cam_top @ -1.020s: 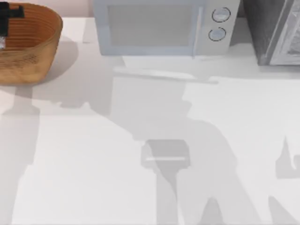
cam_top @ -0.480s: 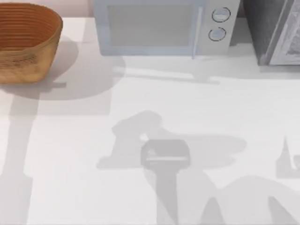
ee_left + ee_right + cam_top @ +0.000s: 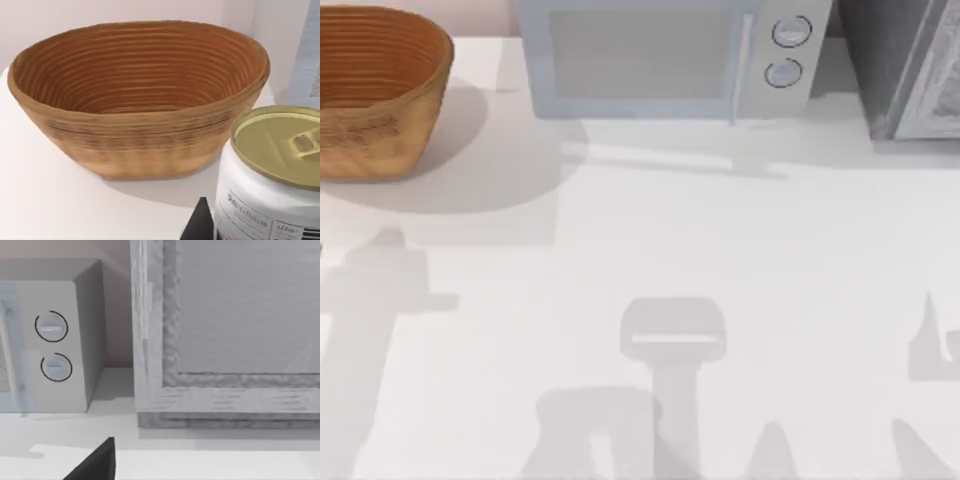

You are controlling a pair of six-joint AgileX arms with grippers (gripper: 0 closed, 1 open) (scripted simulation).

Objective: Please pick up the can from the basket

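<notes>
While the top view shows basket (image 3: 380, 90) alone, left wrist shows can (image 3: 272, 175) beside it, tool state unclear.

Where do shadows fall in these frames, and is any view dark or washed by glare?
Top view: soft grey arm-shaped shadows lie across the white table, and the basket casts one toward the microwave. Left wrist view: a shadow sits under the basket beside the can; its gold lid looks evenly lit. Right wrist view: the microwave shades the table. No view is dark.
</notes>
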